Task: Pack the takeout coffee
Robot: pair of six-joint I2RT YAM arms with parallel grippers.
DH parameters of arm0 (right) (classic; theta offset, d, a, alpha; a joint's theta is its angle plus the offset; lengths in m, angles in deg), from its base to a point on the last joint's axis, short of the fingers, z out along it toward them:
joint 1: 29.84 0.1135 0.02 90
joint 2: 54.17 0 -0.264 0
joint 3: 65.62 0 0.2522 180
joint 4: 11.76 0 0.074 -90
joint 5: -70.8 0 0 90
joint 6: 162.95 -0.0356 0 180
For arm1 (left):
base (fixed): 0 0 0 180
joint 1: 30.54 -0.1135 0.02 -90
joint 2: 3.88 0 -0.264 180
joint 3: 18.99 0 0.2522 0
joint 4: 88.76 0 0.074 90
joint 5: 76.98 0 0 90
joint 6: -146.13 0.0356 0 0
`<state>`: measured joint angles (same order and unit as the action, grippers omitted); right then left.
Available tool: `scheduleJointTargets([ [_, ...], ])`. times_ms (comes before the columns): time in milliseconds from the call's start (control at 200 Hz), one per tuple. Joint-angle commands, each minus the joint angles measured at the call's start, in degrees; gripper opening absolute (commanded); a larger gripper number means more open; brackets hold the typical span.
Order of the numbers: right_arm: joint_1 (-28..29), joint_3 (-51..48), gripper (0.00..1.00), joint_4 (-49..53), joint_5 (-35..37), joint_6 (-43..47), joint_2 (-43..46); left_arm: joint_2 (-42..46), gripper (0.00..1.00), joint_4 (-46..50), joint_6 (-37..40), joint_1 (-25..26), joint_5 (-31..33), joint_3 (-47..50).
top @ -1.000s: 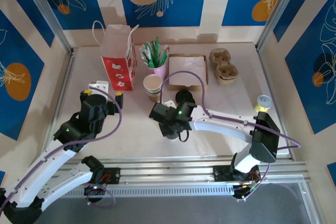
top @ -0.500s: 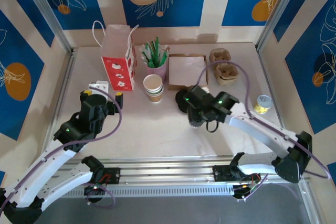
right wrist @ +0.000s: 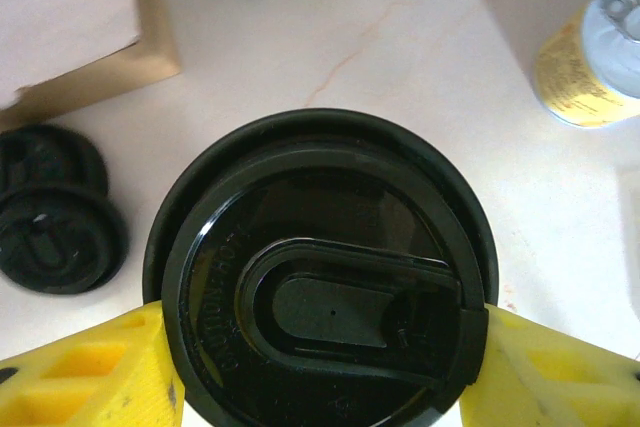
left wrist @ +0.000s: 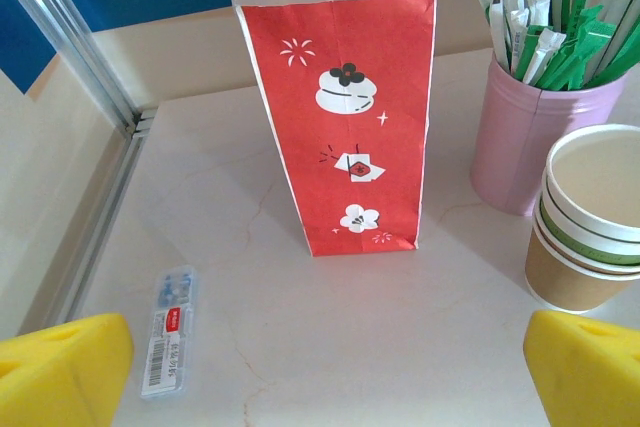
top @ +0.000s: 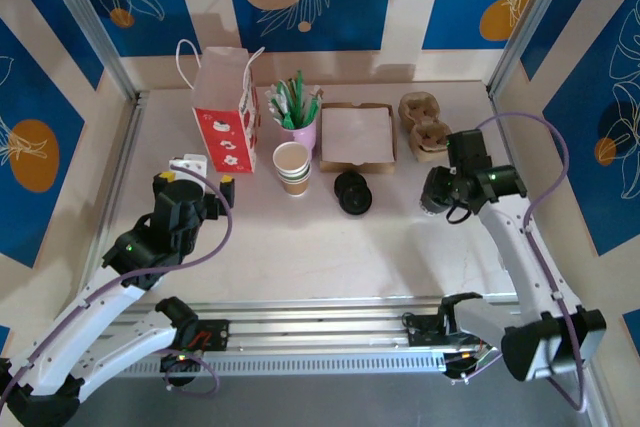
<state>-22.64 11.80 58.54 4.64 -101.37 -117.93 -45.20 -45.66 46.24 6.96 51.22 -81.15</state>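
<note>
Carrying lidded cup rightward (right pincer (right wrist: 325,352))

the table's (top: 290,237) near middle lies bare, so passage from 6 o'clock is unhindered. the far edge is blocked from 10 to 2 o'clock by a paper bag (top: 225,97), a pink stirrer cup (top: 298,127), stacked paper cups (top: 291,167), a napkin box (top: 356,135) and cup carriers (top: 425,127). loose lids (top: 353,192) are found at the centre. 3 o'clock is taken by the right gripper (top: 437,192), clamped on a cup with a black lid (right wrist: 320,277), with a can (right wrist: 590,57) near it.
</note>
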Motion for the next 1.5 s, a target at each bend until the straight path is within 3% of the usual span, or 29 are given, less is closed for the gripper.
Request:
scheduleJointTargets([
  [0,-5.02,1.82,0.61,-3.09,-5.48,2.64,-3.51,0.45,1.00,-0.96,1.24,-0.32,0.21,0.19],
  [565,-10.80,11.48,0.63,-4.08,-0.64,1.50,-23.77,0.58,1.00,-0.94,1.13,-0.34,-0.07,0.24],
  [1055,-11.07,11.46,0.67,-4.86,-0.43,1.79,-27.50,0.69,1.00,-0.91,1.19,-0.33,-0.06,0.16],
  [1496,-10.03,14.34,0.80,-3.06,0.18,1.88,-25.47,0.54,1.00,-1.04,1.20,-0.37,-0.05,0.31],
])
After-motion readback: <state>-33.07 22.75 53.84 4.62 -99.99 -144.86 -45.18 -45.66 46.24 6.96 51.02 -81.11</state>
